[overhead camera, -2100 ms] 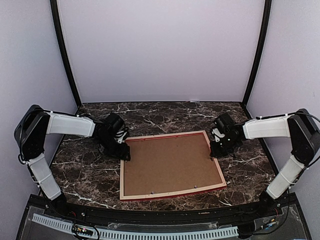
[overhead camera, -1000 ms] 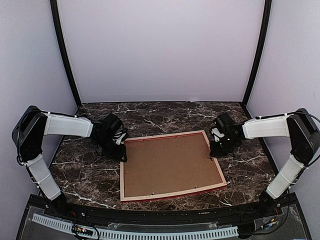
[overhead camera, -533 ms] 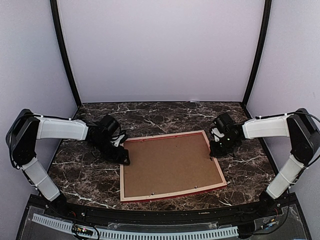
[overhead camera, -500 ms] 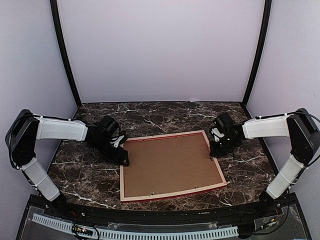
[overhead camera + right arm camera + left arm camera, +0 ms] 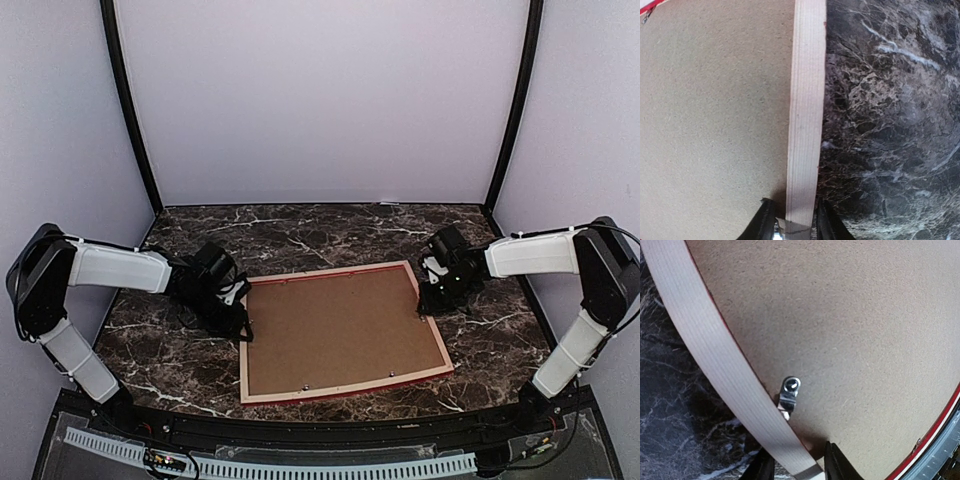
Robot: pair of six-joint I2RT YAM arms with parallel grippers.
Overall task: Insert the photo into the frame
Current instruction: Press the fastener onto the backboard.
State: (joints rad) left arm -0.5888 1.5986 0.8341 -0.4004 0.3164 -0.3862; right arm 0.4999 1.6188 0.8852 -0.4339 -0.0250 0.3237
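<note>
Here, left jaws and right jaws each narrowly astride a frame (image 5: 805, 100) rail, grip unclear.

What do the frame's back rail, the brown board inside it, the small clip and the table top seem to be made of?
Frame: pale unpainted wood with fine grain lines; red paint at its edge.
Backing board: likely pressed fibreboard, matte speckled brown.
Clip: shiny metal, probably steel.
Table top: dark marble look with white veins, perhaps only printed.
</note>
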